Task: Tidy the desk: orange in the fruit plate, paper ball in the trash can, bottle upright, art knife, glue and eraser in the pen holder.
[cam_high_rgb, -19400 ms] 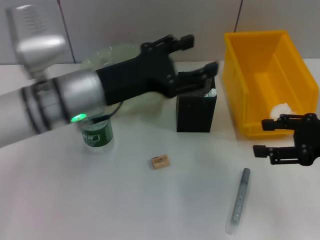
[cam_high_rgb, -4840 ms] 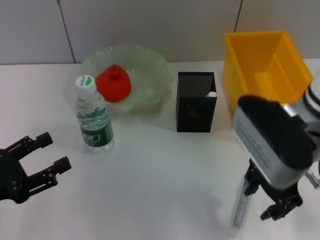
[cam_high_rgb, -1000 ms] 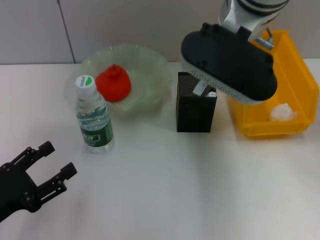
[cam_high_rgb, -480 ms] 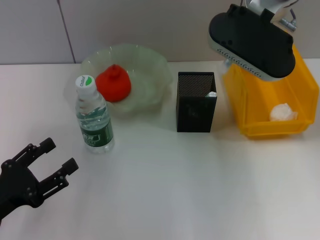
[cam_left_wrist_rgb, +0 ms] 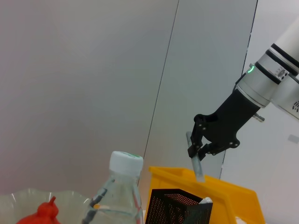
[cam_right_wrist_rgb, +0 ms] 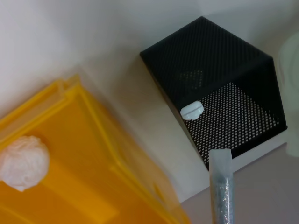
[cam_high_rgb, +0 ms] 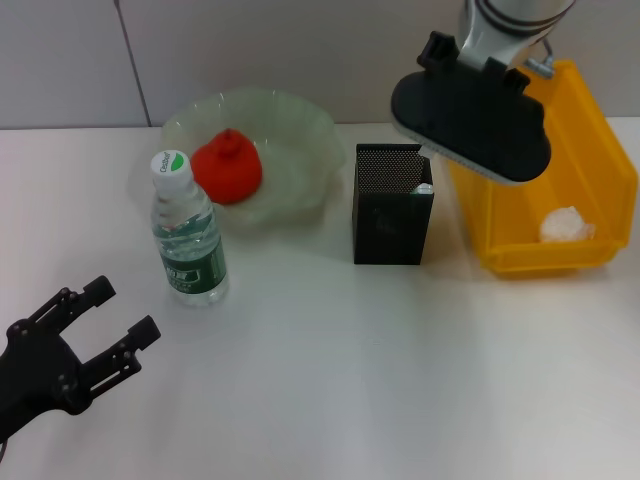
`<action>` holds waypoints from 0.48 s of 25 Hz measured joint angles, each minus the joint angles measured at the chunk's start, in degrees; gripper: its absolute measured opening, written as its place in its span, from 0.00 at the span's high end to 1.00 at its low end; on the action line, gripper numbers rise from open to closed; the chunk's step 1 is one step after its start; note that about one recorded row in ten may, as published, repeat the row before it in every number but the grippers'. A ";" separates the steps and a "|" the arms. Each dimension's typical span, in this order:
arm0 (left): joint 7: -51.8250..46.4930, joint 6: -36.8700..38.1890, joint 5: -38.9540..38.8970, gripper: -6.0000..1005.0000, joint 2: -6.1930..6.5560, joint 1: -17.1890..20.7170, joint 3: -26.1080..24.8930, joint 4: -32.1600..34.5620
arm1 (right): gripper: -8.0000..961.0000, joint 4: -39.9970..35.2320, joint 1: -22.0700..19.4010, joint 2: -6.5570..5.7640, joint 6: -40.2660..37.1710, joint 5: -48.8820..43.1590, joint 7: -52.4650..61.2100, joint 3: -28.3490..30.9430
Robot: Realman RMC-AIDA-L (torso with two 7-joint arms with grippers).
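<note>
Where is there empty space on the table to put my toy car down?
The wide bare stretch of table in front of the pen holder and yellow bin, right of the left gripper. The back is crowded: fruit plate, bottle, pen holder and bin sit close, with the right arm overhead.

Looks like a lab test bench here; bare white table (cam_high_rgb: 350,370), plain grey panelled wall (cam_high_rgb: 250,50) behind; staged props, a yellow bin (cam_high_rgb: 560,150), a mesh pen holder (cam_high_rgb: 392,215).

A plain white worktop (cam_high_rgb: 380,380) runs back to a pale grey panelled wall (cam_high_rgb: 300,50) with thin dark vertical seams; soft, even light, faint shadows
</note>
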 joint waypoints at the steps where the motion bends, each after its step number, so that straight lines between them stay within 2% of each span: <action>1: 0.05 0.00 0.00 0.18 0.01 0.07 0.02 0.00 | 0.83 0.57 0.33 0.13 0.48 0.00 0.00 -0.72; 9: 0.84 0.38 0.13 0.17 0.04 1.19 0.05 -0.10 | 0.82 1.76 1.91 1.12 0.93 0.05 1.47 -1.79; 12: 0.89 0.67 0.12 0.17 0.03 1.30 0.13 -0.10 | 0.82 0.22 1.72 1.44 -0.44 0.16 2.28 0.96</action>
